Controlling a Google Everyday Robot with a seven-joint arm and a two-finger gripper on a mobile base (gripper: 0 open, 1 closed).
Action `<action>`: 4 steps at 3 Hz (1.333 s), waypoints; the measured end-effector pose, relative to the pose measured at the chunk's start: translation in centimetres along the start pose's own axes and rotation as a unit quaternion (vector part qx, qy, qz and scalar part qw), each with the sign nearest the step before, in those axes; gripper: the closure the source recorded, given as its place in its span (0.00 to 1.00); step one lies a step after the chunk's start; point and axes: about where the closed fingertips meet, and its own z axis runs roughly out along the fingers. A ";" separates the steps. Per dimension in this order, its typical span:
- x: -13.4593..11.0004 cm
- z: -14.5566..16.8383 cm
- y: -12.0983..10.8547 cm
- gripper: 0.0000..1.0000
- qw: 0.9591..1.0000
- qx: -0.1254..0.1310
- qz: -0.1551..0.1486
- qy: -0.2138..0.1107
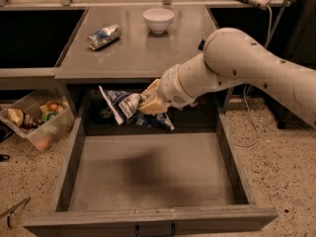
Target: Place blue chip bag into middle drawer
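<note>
Above rear of open grey metal drawer [148,167]: gripper [146,104] clasping wrinkly blue foil bag [122,106]; white bowl [158,19], silver-blue can [104,36] behind drawer.

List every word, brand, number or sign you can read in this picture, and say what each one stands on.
No text here can be read.
Blue chip bag, held by the gripper above the open middle drawer: white print, too blurred to read.
Can lying on the counter: label too blurred to read.
Bowl: no marking visible.
</note>
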 end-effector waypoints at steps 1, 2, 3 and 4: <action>0.0 0.0 0.0 1.00 1.000 0.000 0.000 0.000; 2.9 0.7 1.1 1.00 0.999 0.009 0.038 0.028; 9.0 2.6 4.4 1.00 0.991 0.023 0.125 0.034; 13.8 5.2 7.2 1.00 0.980 0.023 0.197 0.016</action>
